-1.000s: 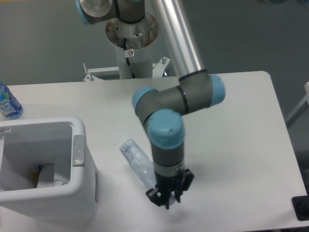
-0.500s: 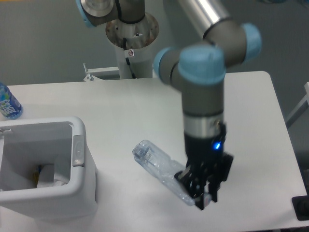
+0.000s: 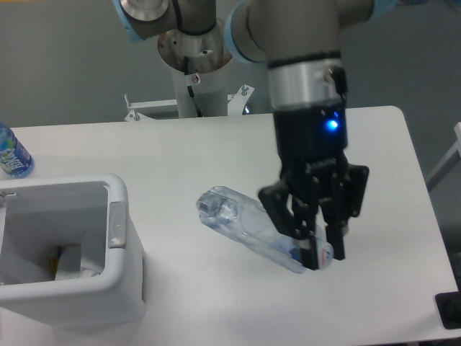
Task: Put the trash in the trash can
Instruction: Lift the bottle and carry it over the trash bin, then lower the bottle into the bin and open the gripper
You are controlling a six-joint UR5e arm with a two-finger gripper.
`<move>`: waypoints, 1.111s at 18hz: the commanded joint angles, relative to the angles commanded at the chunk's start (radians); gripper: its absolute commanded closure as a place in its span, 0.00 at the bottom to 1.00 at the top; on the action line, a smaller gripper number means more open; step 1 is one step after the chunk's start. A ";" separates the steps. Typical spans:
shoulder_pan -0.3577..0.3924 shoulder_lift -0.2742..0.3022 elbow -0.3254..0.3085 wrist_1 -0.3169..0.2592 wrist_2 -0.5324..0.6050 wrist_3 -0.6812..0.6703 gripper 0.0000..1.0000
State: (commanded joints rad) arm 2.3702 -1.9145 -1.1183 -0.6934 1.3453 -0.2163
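Observation:
My gripper (image 3: 311,249) hangs well above the table, right of centre, shut on one end of the crushed clear bluish bottle (image 3: 241,225). The bottle sticks out to the left and slightly upward from the fingers, its bottom end nearest the bin. The trash can (image 3: 115,238), a white rectangular bin with a thick rim and a grey tab (image 3: 117,225) on its right wall, stands at the lower left. Inside it lies crumpled white plastic (image 3: 75,267) with a bit of yellow and blue beside it. The bottle is to the right of the bin, not over its opening.
An uncrushed blue-labelled water bottle (image 3: 12,155) stands at the far left edge behind the bin. The arm's base column (image 3: 196,65) rises at the back centre. A dark object (image 3: 450,310) sits off the table's lower right corner.
The gripper has risen toward the camera with the crushed bottle in its grip. The bottle has left the table and now hangs in the air, higher than half a second ago.

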 joint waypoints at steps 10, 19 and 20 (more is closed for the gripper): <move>-0.198 0.023 -0.015 0.000 0.011 0.003 0.75; -0.290 -0.037 -0.017 0.003 0.011 0.043 0.75; -0.295 -0.043 -0.020 0.005 0.012 0.058 0.75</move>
State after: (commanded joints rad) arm 2.0755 -1.9573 -1.1382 -0.6888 1.3576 -0.1582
